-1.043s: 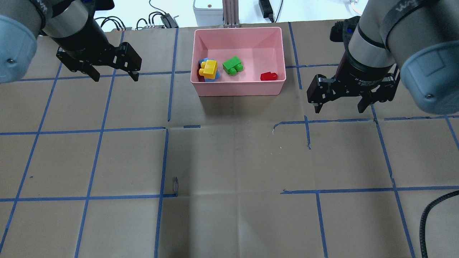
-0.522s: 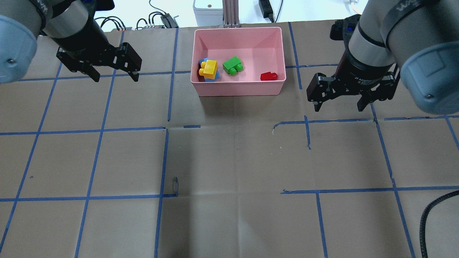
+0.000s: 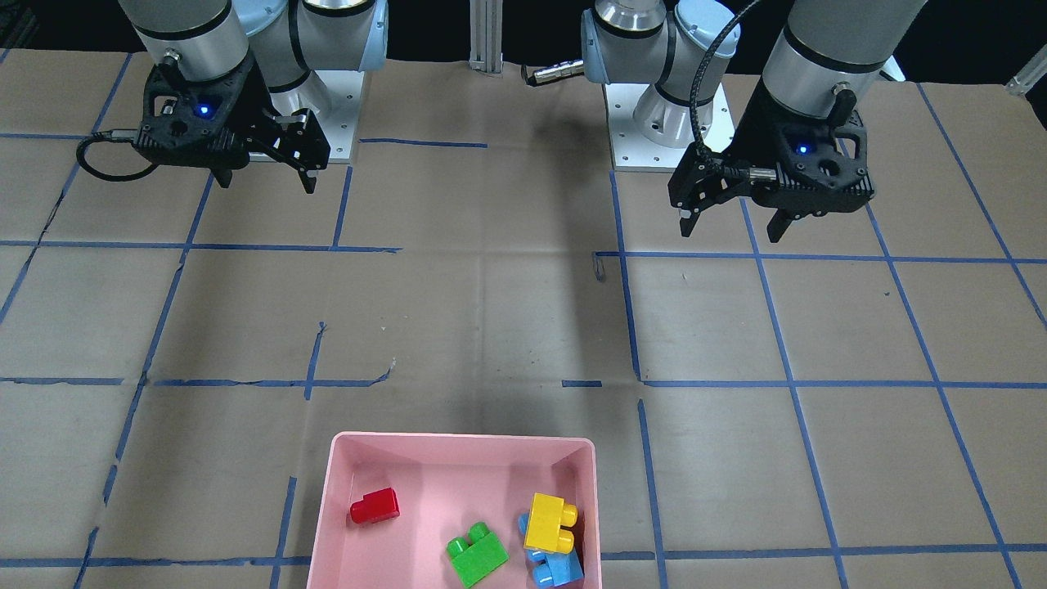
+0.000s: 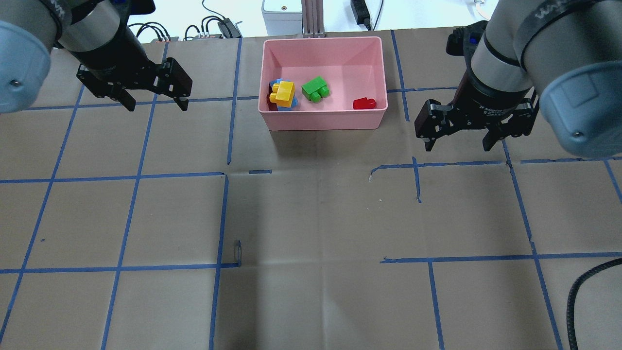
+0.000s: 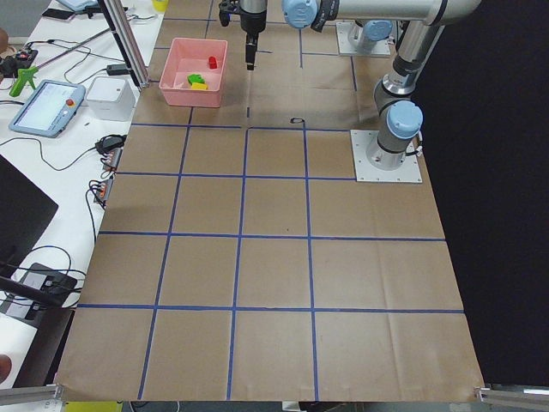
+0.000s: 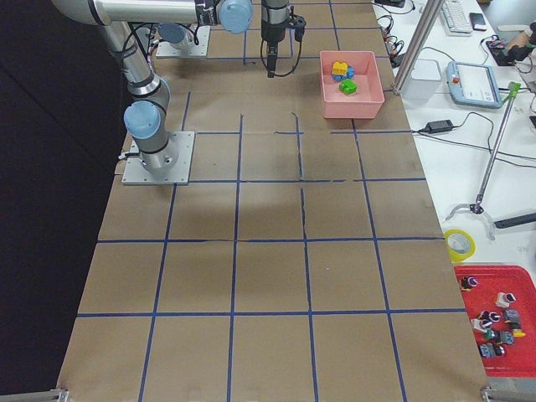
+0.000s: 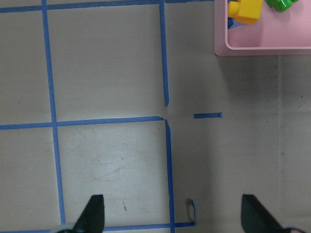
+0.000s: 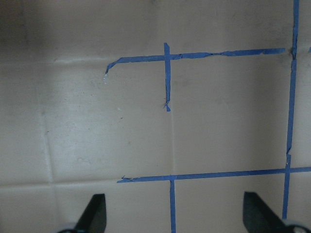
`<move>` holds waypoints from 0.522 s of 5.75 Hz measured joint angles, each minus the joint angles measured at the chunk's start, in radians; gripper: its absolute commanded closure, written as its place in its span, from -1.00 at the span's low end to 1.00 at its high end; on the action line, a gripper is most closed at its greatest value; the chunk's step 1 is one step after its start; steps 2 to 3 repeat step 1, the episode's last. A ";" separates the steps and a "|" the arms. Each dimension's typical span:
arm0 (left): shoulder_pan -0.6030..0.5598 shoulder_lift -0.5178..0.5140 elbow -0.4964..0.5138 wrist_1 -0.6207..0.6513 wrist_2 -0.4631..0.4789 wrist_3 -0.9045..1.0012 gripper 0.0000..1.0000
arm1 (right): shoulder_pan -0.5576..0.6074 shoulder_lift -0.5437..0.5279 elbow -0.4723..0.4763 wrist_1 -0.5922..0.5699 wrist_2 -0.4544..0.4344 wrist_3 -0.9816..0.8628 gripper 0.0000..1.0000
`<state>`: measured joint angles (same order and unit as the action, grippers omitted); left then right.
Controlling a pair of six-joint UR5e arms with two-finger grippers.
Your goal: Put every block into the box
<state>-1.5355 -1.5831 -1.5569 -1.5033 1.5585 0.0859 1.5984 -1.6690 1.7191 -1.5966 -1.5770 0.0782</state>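
Barely anything has shifted: my right gripper (image 4: 457, 146) has crept slightly toward the pink box (image 4: 323, 125), fingers spread wide and empty. My left gripper (image 4: 158, 106) hangs unchanged, also spread. All four bricks lie inside the box: the yellow brick (image 4: 283, 93) sits atop the blue brick (image 3: 560, 568), the green brick (image 4: 316, 89) sits mid-floor, and the red brick (image 4: 364, 103) is near a corner.

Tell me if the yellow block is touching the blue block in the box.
Touching. The front-facing view shows the yellow block resting on the blue block, overlapping it.
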 measured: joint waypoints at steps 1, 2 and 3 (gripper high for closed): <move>0.000 0.000 0.000 0.000 0.000 0.000 -0.99 | 0.000 0.001 0.001 -0.001 0.000 0.001 -1.00; 0.000 0.000 0.000 0.000 0.000 0.000 -0.99 | 0.000 0.001 0.001 -0.001 0.000 0.001 -1.00; 0.000 0.000 0.000 0.000 0.000 0.000 -0.99 | 0.000 0.001 0.001 -0.001 0.000 0.001 -1.00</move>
